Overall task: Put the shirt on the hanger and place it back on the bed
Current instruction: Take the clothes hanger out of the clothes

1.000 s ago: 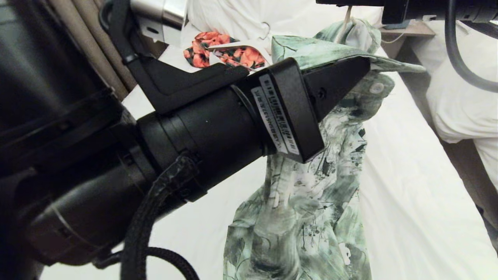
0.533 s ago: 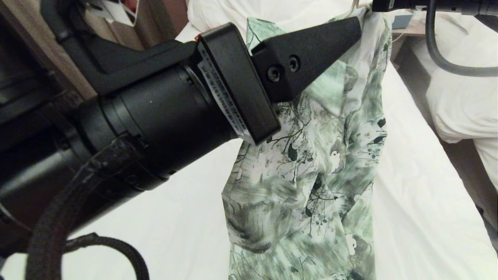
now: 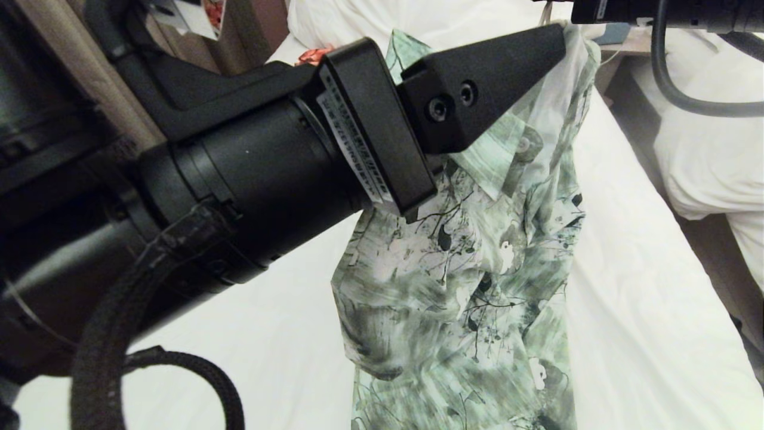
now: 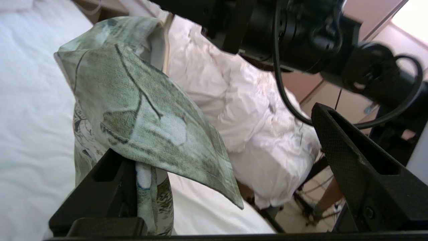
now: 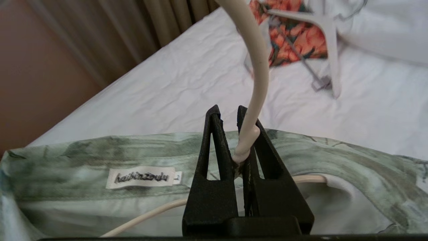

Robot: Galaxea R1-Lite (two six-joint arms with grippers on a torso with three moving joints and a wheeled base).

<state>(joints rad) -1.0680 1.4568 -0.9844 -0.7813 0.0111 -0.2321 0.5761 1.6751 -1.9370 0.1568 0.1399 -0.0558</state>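
Orange-red floral garment under white hanger; curtain behind.

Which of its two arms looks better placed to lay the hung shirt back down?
Probably the right: the right gripper is shut on the hanger carrying the shirt; the left gripper is open beside it.

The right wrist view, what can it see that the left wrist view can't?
Only the right wrist view shows the right gripper shut on the cream hanger at the base of its hook, the shirt's neck label, and an orange-red floral garment lying on the bed.

Only the left wrist view shows the left gripper open, one finger under the collar, plus a neighbouring bed heaped with white bedding.

Both show the green shirt held above the white sheet.
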